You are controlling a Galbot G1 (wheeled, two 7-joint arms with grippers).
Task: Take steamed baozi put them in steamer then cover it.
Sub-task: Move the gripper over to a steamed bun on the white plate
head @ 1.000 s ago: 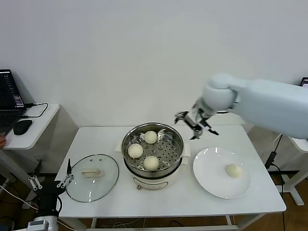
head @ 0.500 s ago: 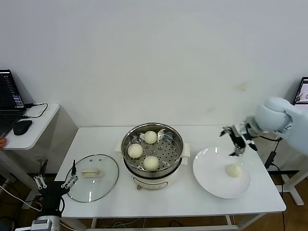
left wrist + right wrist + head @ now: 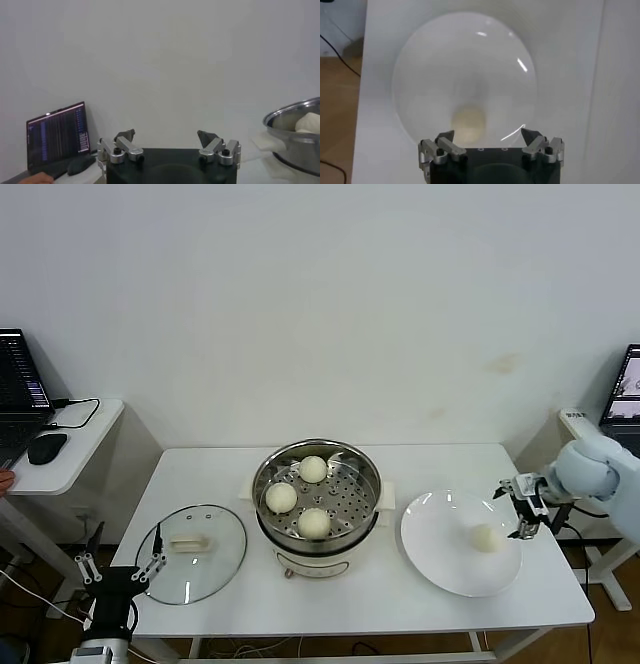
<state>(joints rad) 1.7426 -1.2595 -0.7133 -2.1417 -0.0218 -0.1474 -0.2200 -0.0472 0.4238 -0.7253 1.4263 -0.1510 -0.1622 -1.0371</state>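
One bun remained to be moved, and the right gripper (image 3: 527, 509) hung at the right edge of the head view with its jaws spread wide and empty, just beside the last baozi (image 3: 486, 537) on the white plate (image 3: 440, 559). Soft dough was the risk — a closing grip could have dented it or rolled it across the smooth plate. Three baozi (image 3: 313, 469) sat in the steamer (image 3: 368, 474) at centre. Lower left, the left gripper (image 3: 119, 569) waited open near the glass cover (image 3: 222, 559) — a late lift might have crowded the other arm.
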